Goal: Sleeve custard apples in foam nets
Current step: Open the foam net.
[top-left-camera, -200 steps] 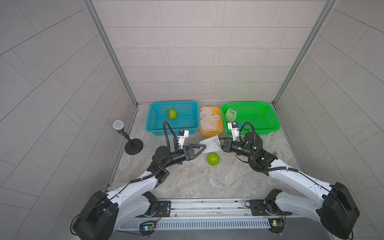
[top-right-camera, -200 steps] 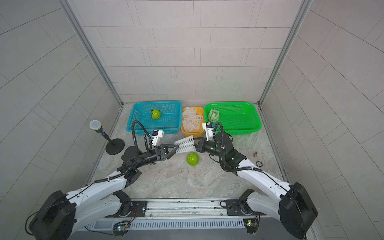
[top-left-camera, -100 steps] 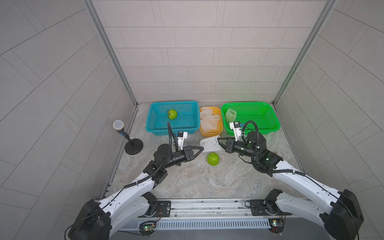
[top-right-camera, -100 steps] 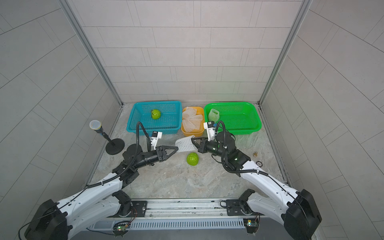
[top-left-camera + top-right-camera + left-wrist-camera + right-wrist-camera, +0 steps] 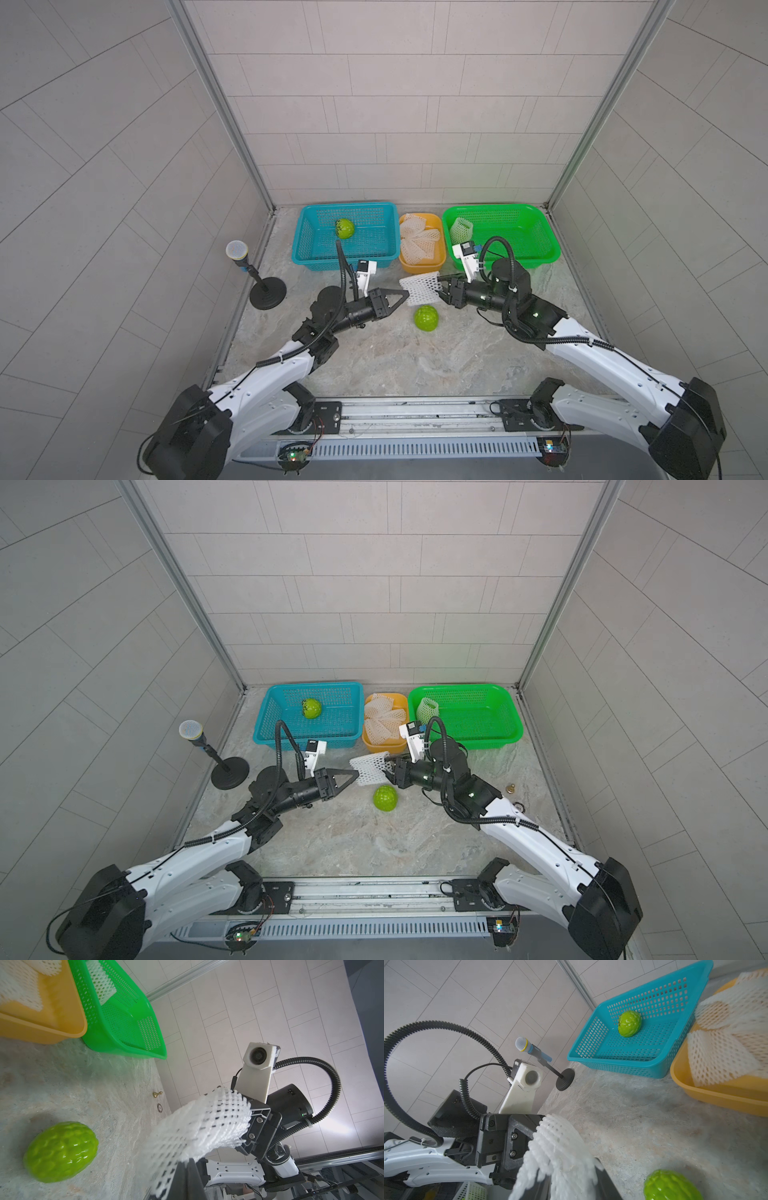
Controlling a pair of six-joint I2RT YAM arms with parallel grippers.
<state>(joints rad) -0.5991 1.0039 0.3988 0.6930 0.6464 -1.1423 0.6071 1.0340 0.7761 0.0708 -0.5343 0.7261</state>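
A: White foam net [image 5: 419,286] held up off the stone table [image 5: 395,357], stretched between both arms.
B: Left gripper [image 5: 406,294]?
A: Pressed together, pinching one end of the net.
B: Right gripper [image 5: 441,287]?
A: Spread at the opposite end; inside or outside the mesh, cannot tell.
B: Fruit?
A: Bare custard apple [image 5: 426,318] on the table just beside the net, toward the robot. Another apple [image 5: 345,228] in the blue basket [image 5: 345,205]. Spare nets [image 5: 417,241] in the yellow tub [image 5: 419,215]; one apple already in a net [image 5: 461,229] in the green basket [image 5: 498,206].

No text legible anywhere, tiny dark label [image 5: 516,1063] on left wrist camera mount [image 5: 525,1088] (too blurred to read)
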